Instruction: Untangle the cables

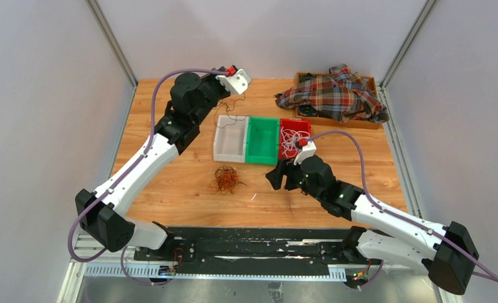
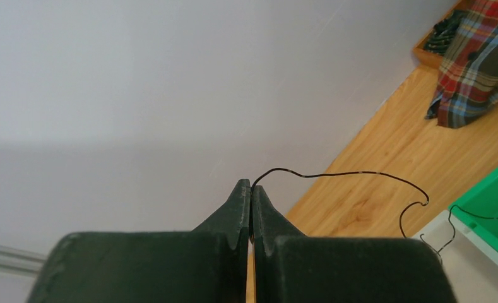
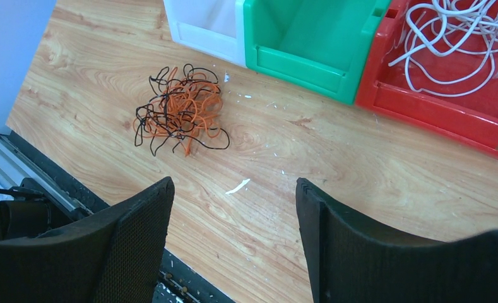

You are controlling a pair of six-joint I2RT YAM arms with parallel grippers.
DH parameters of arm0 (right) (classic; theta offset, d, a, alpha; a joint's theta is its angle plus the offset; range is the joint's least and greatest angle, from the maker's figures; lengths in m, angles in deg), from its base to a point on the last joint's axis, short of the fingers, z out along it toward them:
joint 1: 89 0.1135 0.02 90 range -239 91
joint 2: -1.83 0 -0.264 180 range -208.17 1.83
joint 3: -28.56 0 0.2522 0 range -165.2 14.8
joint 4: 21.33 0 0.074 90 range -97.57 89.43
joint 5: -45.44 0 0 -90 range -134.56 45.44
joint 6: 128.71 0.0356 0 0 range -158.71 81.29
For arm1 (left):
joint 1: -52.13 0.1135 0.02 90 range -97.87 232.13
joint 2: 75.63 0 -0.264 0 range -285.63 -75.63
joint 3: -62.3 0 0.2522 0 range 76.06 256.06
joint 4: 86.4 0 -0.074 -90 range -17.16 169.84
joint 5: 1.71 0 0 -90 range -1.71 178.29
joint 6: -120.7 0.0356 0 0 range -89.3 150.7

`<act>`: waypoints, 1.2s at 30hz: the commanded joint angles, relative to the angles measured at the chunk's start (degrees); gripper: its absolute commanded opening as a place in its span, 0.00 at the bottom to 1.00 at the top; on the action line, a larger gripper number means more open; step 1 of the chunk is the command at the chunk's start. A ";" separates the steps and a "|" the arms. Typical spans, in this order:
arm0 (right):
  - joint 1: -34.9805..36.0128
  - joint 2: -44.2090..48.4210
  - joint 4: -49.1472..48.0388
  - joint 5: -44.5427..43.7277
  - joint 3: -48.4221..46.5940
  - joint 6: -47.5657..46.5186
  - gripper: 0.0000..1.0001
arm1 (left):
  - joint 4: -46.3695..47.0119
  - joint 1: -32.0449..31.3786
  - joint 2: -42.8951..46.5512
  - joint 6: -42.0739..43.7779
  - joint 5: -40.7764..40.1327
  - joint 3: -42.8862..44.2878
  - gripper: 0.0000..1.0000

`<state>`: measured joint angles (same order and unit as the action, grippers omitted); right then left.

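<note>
Wooden worktop carries a tangle of orange and black cables near the white bin. White cables lie in the red bin. The left pincer is clamped on one black cable that trails toward the white bin. The right pincer hovers with its jaws apart beside the tangle.

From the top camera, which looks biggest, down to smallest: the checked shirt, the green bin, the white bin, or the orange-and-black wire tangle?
1. checked shirt, clearly the largest.
2. green bin and white bin, too alike to rank.
3. wire tangle, the smallest.
</note>
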<state>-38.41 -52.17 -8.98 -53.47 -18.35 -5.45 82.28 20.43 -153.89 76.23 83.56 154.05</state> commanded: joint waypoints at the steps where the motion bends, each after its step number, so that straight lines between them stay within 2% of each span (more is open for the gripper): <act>1: -0.90 0.60 0.97 -1.87 0.83 0.41 0.70 | 2.82 -0.39 0.21 3.30 -3.84 1.31 0.00; 13: -0.93 0.15 0.89 -2.19 1.45 1.23 0.68 | 3.51 -0.30 2.46 2.87 -8.40 2.41 0.00; 25: -0.97 0.56 0.87 -2.21 2.05 1.97 0.68 | 3.47 -0.31 4.50 3.16 -9.99 -0.09 0.01; 36: -0.93 1.48 0.87 -2.68 2.74 2.43 0.67 | 2.93 -1.42 2.66 -1.92 -6.04 -0.64 0.00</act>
<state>-38.65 -52.10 -8.52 -54.26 -16.62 -3.88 83.22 20.34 -150.42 76.67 75.84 154.05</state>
